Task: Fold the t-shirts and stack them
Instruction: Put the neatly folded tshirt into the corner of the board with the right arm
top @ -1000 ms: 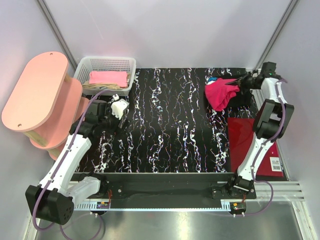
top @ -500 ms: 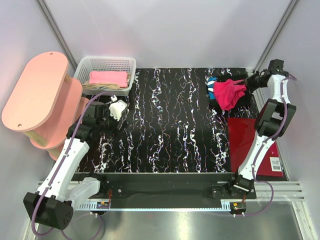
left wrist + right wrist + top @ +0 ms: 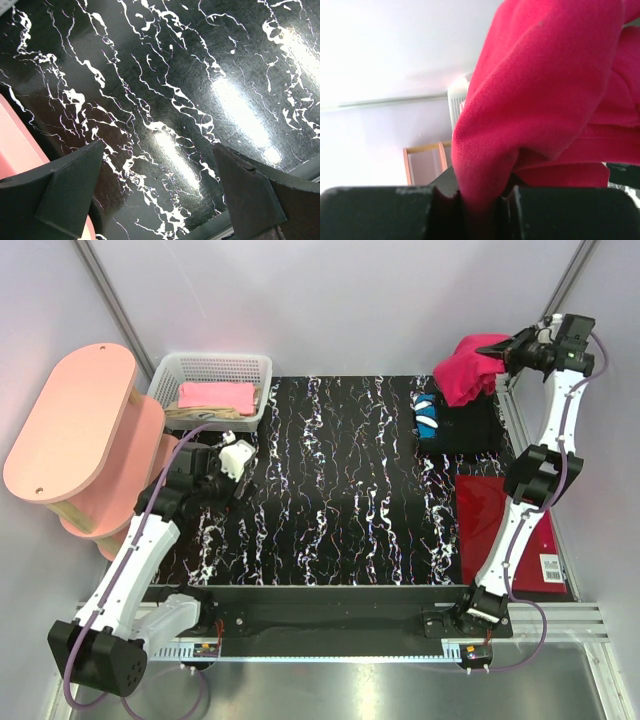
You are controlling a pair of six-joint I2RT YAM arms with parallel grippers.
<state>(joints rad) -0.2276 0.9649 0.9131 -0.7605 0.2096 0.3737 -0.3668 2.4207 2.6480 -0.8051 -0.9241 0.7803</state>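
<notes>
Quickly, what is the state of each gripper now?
Left gripper: open, holding nothing.
Right gripper: closed on the red t-shirt.

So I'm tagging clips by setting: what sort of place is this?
Likely a robotics lab test cell, not a home: a left arm and right arm bolted at a marbled black table, bare white walls, a white basket of folded shirts.

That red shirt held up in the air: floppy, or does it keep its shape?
Probably floppy: the red shirt hangs bunched and drooping from the right gripper. Likely light, since one small pinch carries it all. Its knit weave looks grippy rather than slippery, wedged between the jaws.
</notes>
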